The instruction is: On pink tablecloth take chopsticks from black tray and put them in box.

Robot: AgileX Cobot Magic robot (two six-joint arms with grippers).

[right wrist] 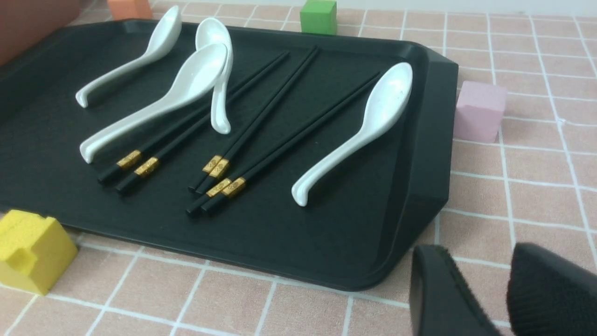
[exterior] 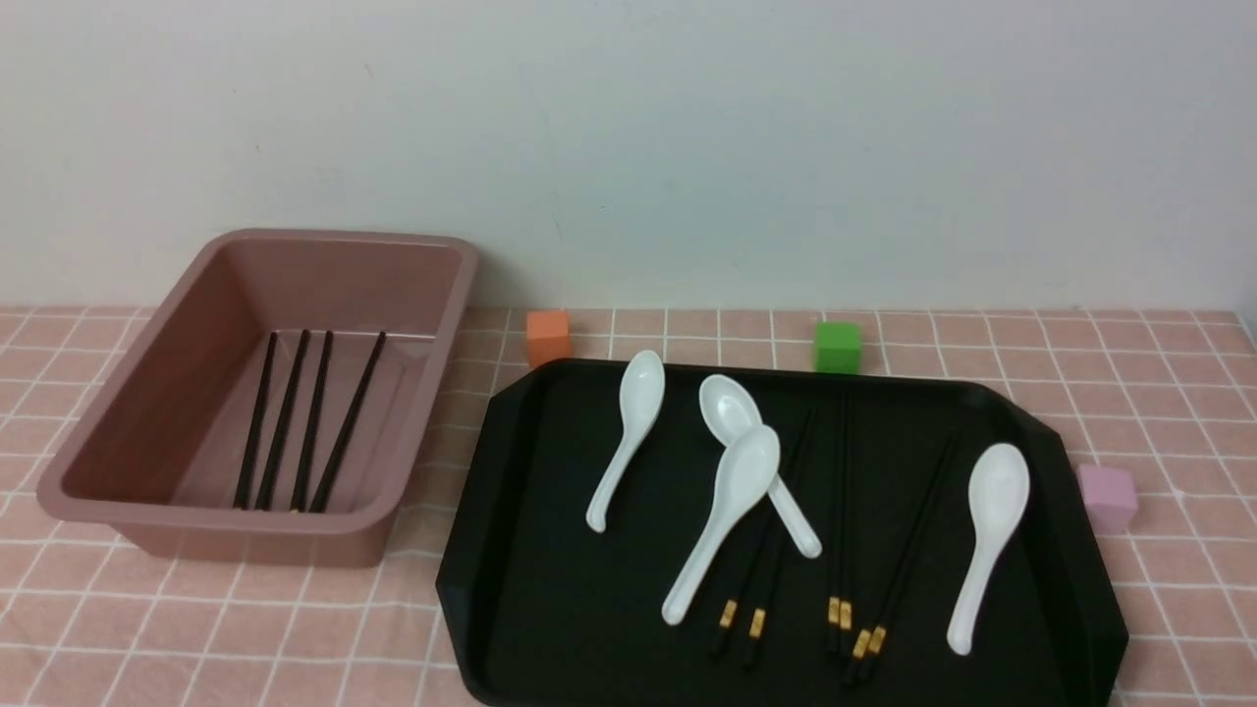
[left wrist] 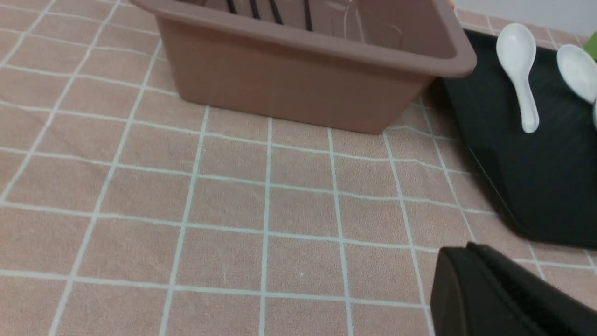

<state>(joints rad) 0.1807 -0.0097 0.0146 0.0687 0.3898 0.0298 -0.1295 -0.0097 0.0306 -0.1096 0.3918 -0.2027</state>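
Front view: the cloth (exterior: 147, 628) covers the bench. The box (exterior: 128, 491) sits toward the left edge, four chopsticks lying side by side on its floor. The tray (exterior: 550, 609) fills the middle and right, touching the near edge; on it lie four white spoons (exterior: 987, 535) and three pairs of chopsticks (exterior: 840, 530), gold bands toward the near edge. An orange cube (exterior: 548, 337) and a green cube (exterior: 837, 346) stand just behind the tray; a pink cube (exterior: 1108, 497) is just beside its right rim. Neither arm shows here.

Left wrist view: one dark left finger (left wrist: 503, 298) hangs over bare cloth near the tray's corner, well apart from the box; the left fingers are shut, empty.

Right wrist view: the right fingers (right wrist: 506, 294) are parted, empty, over the cloth just off the tray's near right corner, the chopsticks well apart from them. A yellow block (right wrist: 30, 249) touches the tray's near rim.
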